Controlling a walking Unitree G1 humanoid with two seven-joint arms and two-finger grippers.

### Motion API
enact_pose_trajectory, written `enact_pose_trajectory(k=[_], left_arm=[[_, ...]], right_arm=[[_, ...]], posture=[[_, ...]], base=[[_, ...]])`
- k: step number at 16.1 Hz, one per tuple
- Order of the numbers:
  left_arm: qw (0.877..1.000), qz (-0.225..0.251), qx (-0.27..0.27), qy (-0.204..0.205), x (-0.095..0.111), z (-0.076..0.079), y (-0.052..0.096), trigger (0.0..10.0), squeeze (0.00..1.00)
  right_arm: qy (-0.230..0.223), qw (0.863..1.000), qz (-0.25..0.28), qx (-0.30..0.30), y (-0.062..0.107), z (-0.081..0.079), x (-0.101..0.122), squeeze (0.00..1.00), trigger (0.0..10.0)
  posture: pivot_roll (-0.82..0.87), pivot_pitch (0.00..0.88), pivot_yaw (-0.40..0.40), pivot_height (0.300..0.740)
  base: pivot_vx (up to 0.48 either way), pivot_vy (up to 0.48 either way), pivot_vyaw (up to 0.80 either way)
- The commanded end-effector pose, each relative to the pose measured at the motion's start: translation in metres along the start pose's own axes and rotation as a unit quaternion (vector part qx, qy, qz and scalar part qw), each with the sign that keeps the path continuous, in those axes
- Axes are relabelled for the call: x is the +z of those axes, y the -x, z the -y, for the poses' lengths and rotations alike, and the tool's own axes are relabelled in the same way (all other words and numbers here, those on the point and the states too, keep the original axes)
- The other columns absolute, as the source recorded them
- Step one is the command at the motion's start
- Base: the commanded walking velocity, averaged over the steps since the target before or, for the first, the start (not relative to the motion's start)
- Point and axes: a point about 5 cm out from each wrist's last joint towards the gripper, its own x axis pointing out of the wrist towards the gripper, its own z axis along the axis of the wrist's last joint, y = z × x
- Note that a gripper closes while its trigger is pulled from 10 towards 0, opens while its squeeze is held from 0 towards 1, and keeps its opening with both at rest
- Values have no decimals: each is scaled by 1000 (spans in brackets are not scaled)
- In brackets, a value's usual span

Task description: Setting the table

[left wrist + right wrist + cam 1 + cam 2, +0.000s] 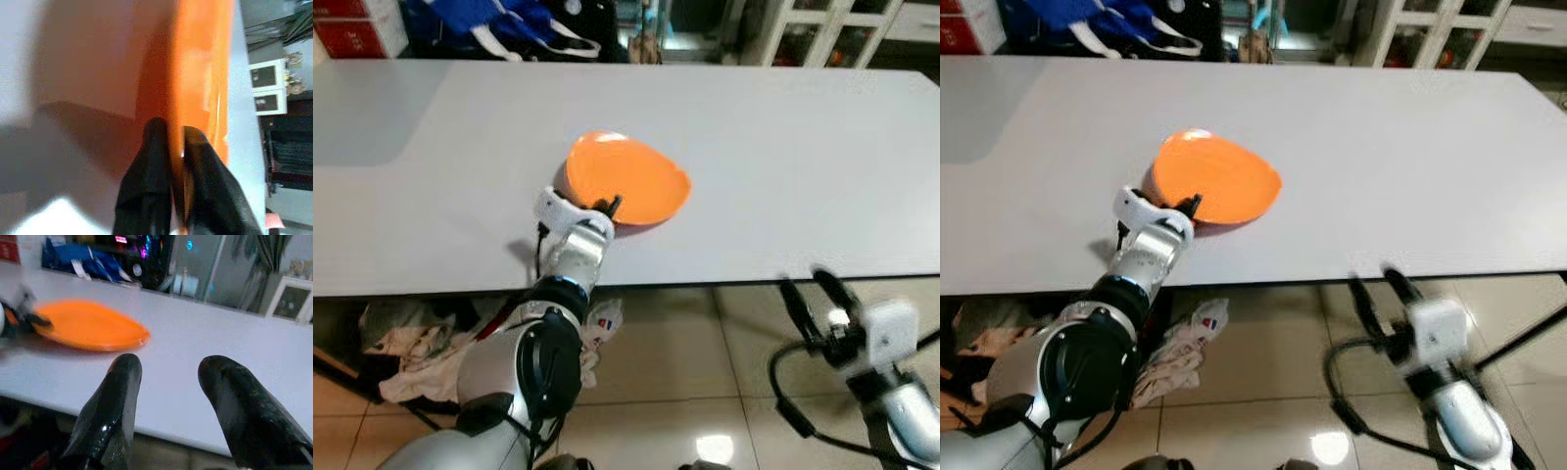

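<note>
Your left fingers point(156, 161) pinch the orange plate's point(631, 176) rim on the desk point(803, 166); right fingers point(122, 396) hang parted. You're placing it: lower flat, then release.

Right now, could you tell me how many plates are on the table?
1. The orange plate sits near the table's near edge, tilted, its rim pinched by the left gripper. Nothing on the tabletop could hide another.

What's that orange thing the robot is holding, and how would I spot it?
Look at the long grey table in front of the robot. Near its front edge, left of the middle, an orange plate sits tilted, its near rim pinched by the left gripper. It is the one bright, shallow, round dish there.
</note>
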Motion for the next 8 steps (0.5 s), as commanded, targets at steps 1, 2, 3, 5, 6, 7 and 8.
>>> enact_pose_trajectory(k=[1,2,3,5,6,7,8], left_arm=[[1000,-5,9,0,-5,0,1,10000,1000],[1000,-6,11,1,-6,-1,1,10000,1000],[1000,-4,22,0,-6,-3,1,10000,1000],[1000,-4,23,1,-6,-4,1,10000,1000],[999,-6,31,1,-7,-5,1,10000,1000],[999,-7,34,0,-7,-5,1,10000,1000],[999,-7,36,-4,-8,-4,1,10000,1000]], right_arm=[[-10,1000,-11,-1,-1,-5,12,0,10000],[-11,1000,-12,-1,-1,-8,14,0,10000],[-16,1000,-17,0,0,-15,20,0,10000],[-21,999,-33,-2,1,-20,24,0,10000],[-24,999,-43,-3,3,-22,26,0,10000],[-26,998,-50,-4,4,-23,28,0,10000],[-28,998,-54,-4,4,-24,29,0,10000]], posture=[[-259,40,-7,740],[-259,40,-7,740],[-261,44,-8,740],[-261,44,-8,740],[-260,49,-9,740],[-260,50,-7,740],[-259,49,-8,740]], base=[[0,0,0],[0,0,0],[0,0,0],[0,0,0],[0,0,0],[0,0,0],[0,0,0]])
